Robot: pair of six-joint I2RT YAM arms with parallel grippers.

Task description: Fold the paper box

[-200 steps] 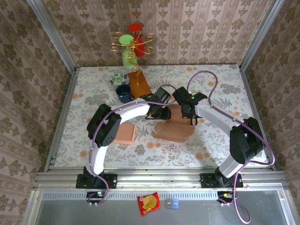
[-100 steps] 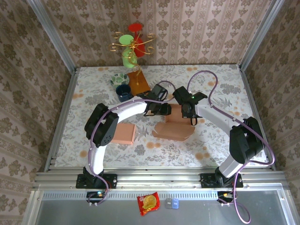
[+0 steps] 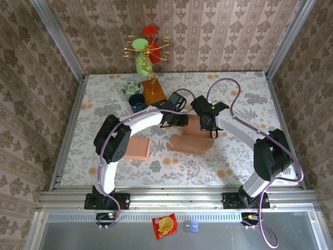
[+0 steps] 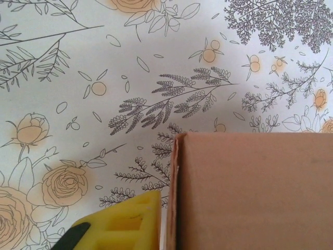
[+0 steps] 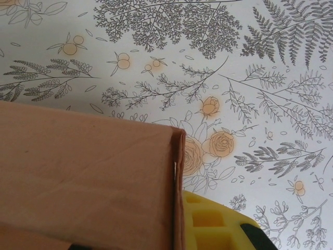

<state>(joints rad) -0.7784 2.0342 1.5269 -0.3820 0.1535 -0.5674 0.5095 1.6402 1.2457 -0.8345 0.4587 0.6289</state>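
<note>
**A:** Where is the paper box [image 3: 190,141] on your feed?

**B:** It's in the middle of the table [image 3: 234,88], between my two arms. Its long axis runs left to right across the table. One panel is lifted on the far side and faces back toward the bases.

**A:** What is the left gripper [image 3: 180,120] doing?

**B:** It's at the left end of that panel. On the left wrist camera I see one yellow finger [image 4: 125,224] just beside the panel's upright edge. The other finger is hidden behind the card, so I cannot tell whether it is clamped.

**A:** And the right gripper [image 3: 208,125]?

**B:** It's at the panel's right end, and the jaws are closed to a sliver. On that wrist camera its finger [image 5: 213,224] touches the folded edge, so I read it as pinching the card.
</note>
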